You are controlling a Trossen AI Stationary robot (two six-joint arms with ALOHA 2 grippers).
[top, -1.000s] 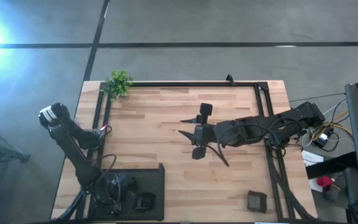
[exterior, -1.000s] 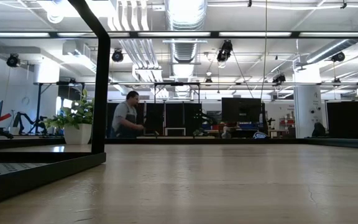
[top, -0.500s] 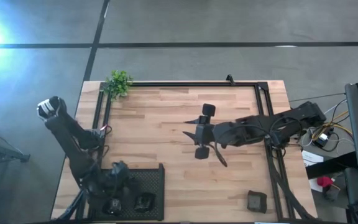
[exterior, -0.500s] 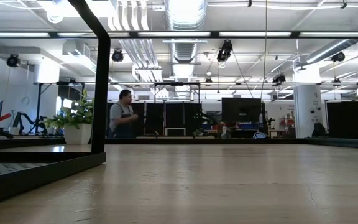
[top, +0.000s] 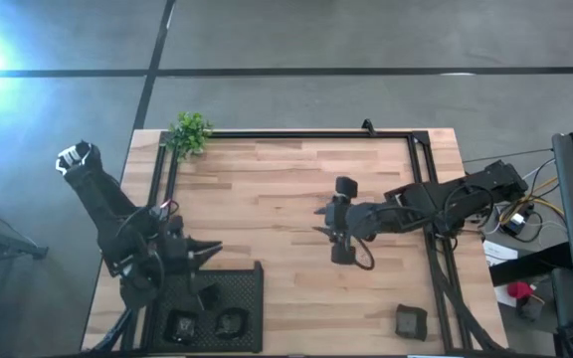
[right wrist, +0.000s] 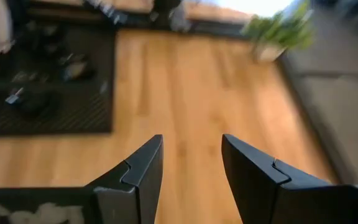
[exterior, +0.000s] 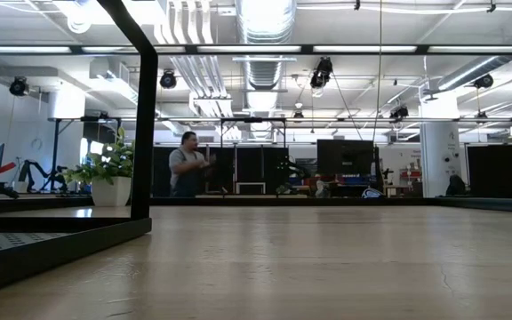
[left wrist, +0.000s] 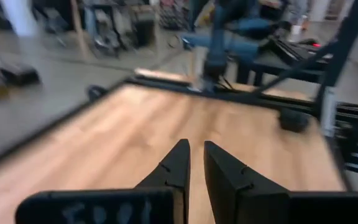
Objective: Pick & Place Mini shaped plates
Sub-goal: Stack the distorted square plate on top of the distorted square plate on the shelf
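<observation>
Pincers both empty: left pincer point(top: 210, 249) nearly together above mesh tray point(top: 252, 313), right pincer point(top: 342, 220) apart mid-surface; two mini plates point(top: 207, 323) trayed, one dark dish point(top: 411, 321) left out.

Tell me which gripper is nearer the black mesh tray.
Left. The left gripper hovers just above the black mesh tray's upper edge; the right gripper is out over mid-table, well away.

plant point(top: 190, 131) table corner | mesh tray point(top: 247, 298) (near edge) | person point(exterior: 188, 165) behind

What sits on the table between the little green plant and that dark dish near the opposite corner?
In the high view, between the small green plant and the dark square dish, the right gripper hangs open over bare wooden table.
</observation>
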